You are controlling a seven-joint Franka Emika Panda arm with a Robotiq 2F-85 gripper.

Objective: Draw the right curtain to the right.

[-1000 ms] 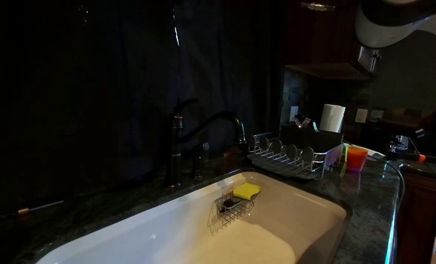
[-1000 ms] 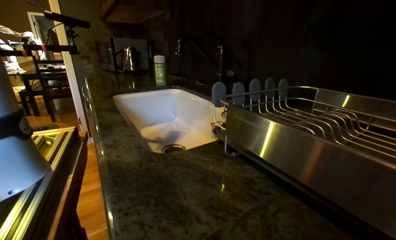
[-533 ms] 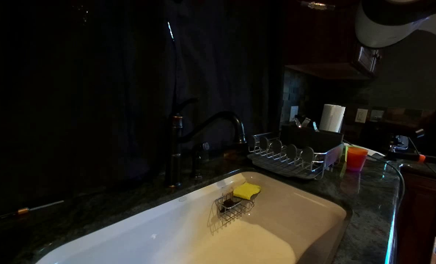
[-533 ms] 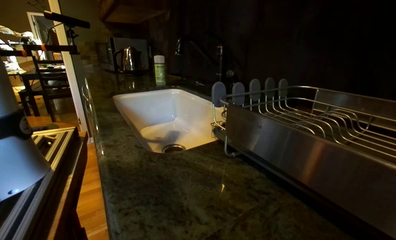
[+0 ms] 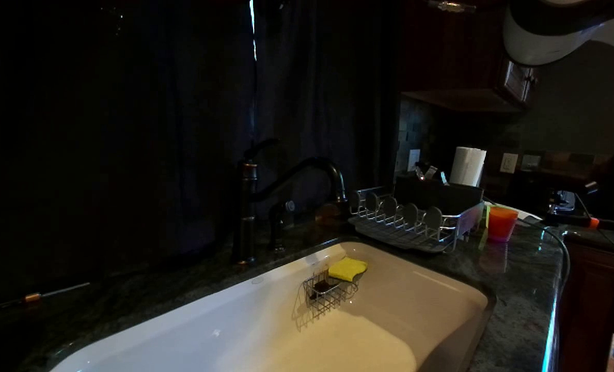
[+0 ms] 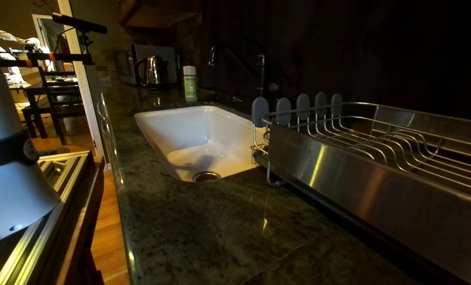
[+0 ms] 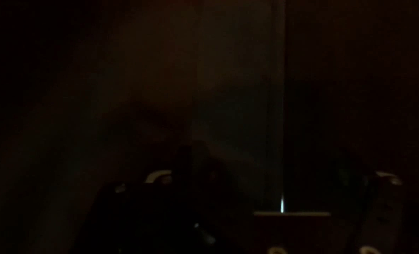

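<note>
In an exterior view, the right curtain (image 5: 319, 103) hangs straight down at upper centre, behind the faucet (image 5: 248, 206), its long axis vertical. I see near-black, faintly bluish cloth with lengthwise folds. In the wrist view, my pincer (image 7: 275, 178) stands wide.

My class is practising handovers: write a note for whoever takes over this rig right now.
Gripper: open; the wrist view is too dark to tell what it touches.
Right curtain: hangs behind the faucet in an exterior view; a thin bright slit parts it from the wide curtain.
Done: no wide opening shows yet.
Left: likely grip that curtain's edge by the slit and draw it right.
</note>
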